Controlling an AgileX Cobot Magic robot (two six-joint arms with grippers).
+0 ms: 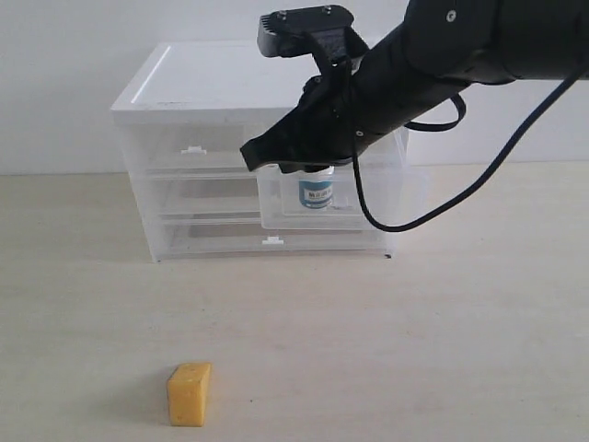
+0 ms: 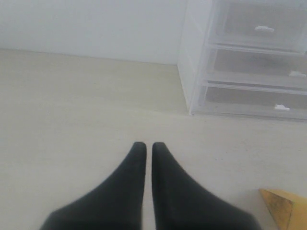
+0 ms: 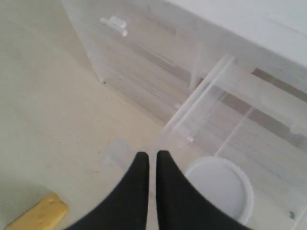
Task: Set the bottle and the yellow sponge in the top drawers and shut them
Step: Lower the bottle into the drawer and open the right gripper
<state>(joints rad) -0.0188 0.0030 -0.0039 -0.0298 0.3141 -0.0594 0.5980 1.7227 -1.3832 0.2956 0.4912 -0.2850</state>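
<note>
The bottle (image 1: pixel 316 193), with a teal label and white cap (image 3: pixel 220 187), stands upright inside the pulled-out right top drawer (image 1: pixel 285 204). My right gripper (image 1: pixel 250 157) hovers just above that drawer's front, shut and holding nothing; in the right wrist view its fingertips (image 3: pixel 148 154) sit beside the cap without touching it. The left top drawer (image 1: pixel 192 148) is shut. The yellow sponge (image 1: pixel 190 394) lies on the table well in front of the cabinet. My left gripper (image 2: pixel 145 143) is shut and empty, low over the table, with a corner of the sponge (image 2: pixel 280 206) beside it.
The white-topped cabinet (image 1: pixel 239 78) stands at the back against a white wall, with two full-width drawers (image 1: pixel 271 241) shut below the top ones. A black cable (image 1: pixel 433 216) hangs from the right arm in front of the cabinet's right side.
</note>
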